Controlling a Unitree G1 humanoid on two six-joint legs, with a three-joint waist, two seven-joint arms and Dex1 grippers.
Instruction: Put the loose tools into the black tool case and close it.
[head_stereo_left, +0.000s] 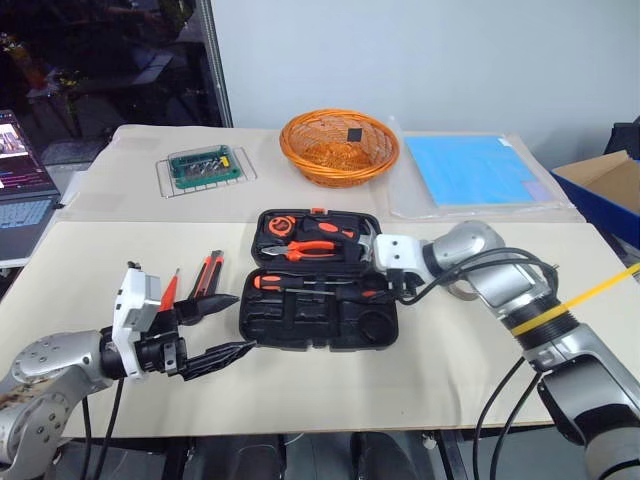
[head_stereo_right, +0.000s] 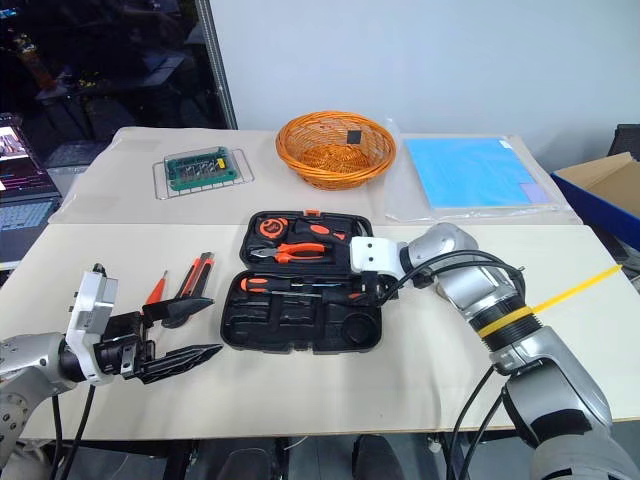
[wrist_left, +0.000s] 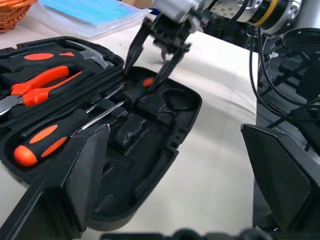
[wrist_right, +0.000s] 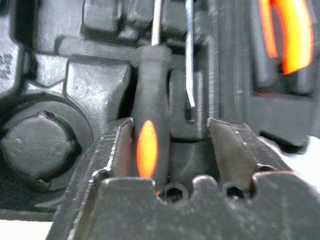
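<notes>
The right arm reaches in from the lower right of the head view, elbow bent, forearm crossing toward the centre, its wrist turned so the right end effector (head_stereo_left: 374, 272) tips down over the right edge of the open tool case (head_stereo_left: 320, 325). The left arm lies low in the lower left corner, forearm roughly level, pointing toward the case.

No brand or writing can be read on any tool or on the case.

In the right wrist view the right end effector's two fingers (wrist_right: 120, 150) stand parted on either side of a screwdriver (wrist_right: 148, 135) with a black-and-orange handle, which lies in a recess of the case; one finger is against the handle and the other stands clear of it (a released stance rather than a clench). The left end effector (head_stereo_left: 222, 325) is released, spread wide and grasping nothing, just left of the case.

The case sits open at the middle of the desk (head_stereo_left: 450, 380), pliers (head_stereo_left: 312, 249) in its upper half. A utility knife (head_stereo_left: 208, 274) and a slim red screwdriver (head_stereo_left: 170, 290) lie loose on the desk left of it.
</notes>
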